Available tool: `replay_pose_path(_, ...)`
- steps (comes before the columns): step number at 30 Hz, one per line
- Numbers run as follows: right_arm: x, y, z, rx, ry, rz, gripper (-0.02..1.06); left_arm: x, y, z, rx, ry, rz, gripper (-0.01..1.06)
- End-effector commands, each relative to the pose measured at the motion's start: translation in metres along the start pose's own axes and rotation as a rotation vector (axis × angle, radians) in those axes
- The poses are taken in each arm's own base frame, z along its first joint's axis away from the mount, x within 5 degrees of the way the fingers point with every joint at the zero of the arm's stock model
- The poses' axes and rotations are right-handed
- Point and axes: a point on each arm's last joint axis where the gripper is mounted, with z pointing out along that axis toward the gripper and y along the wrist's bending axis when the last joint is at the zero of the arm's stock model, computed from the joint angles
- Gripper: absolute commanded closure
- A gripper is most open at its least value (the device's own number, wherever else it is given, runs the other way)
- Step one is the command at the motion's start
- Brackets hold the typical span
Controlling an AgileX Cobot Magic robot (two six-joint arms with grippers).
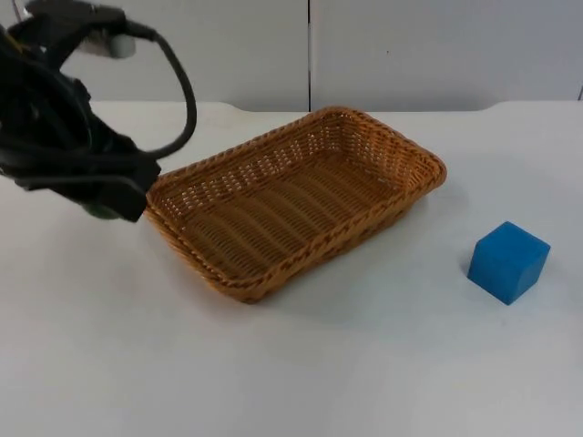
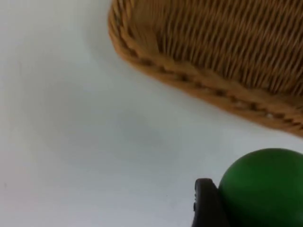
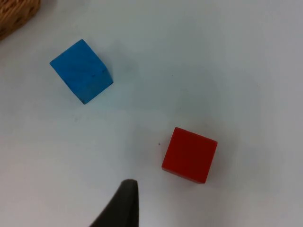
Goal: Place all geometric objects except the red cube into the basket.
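From above, the left gripper (image 1: 114, 205) hangs just beside the near-left end of the basket (image 1: 428, 168), which holds nothing yet; a blue cube (image 1: 508, 261) sits well apart on the table (image 1: 319, 364).

Along the left wrist, a green ball (image 2: 262, 189) lies against the black finger (image 2: 206, 203), apparently clamped, with the basket's rim close ahead.

Along the right wrist, the blue cube and a red cube (image 3: 189, 154) rest apart; the right gripper (image 3: 120, 208) waits above them, empty, and I cannot tell whether it is open or closed.

I judge the ball is being carried in: next, lift over the rim and let go.
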Motion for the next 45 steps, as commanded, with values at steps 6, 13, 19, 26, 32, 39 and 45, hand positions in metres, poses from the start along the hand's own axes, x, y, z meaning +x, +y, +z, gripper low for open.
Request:
replay_pose_path(6, -0.002, -0.001, -0.001, 0.005, -0.015, 0.007, -0.01, -0.032, -0.001, -0.009, 0.027, -0.04, -0.02, 1.05)
replay_pose_path(13, -0.003, -0.001, -0.001, 0.005, -0.023, 0.007, -0.01, -0.078, -0.007, 0.018, 0.067, -0.038, 0.004, 1.05)
replay_pose_path(19, -0.003, -0.001, -0.001, 0.005, -0.025, 0.007, -0.01, -0.088, -0.025, 0.071, 0.095, 0.042, 0.056, 1.05)
replay_pose_path(26, -0.003, -0.001, -0.001, 0.005, -0.027, 0.007, -0.01, -0.077, -0.04, 0.124, 0.084, 0.099, 0.096, 1.05)
replay_pose_path(32, -0.003, -0.001, -0.001, 0.005, -0.027, 0.007, -0.01, -0.073, -0.039, 0.134, 0.084, 0.124, 0.086, 0.94)
replay_pose_path(39, -0.003, -0.002, -0.001, 0.009, -0.026, 0.003, -0.01, -0.068, -0.041, 0.134, 0.106, 0.176, 0.073, 0.42)
replay_pose_path(45, -0.003, -0.002, -0.001, 0.014, -0.026, -0.002, -0.01, -0.076, -0.044, 0.116, 0.144, 0.248, 0.083, 0.26)
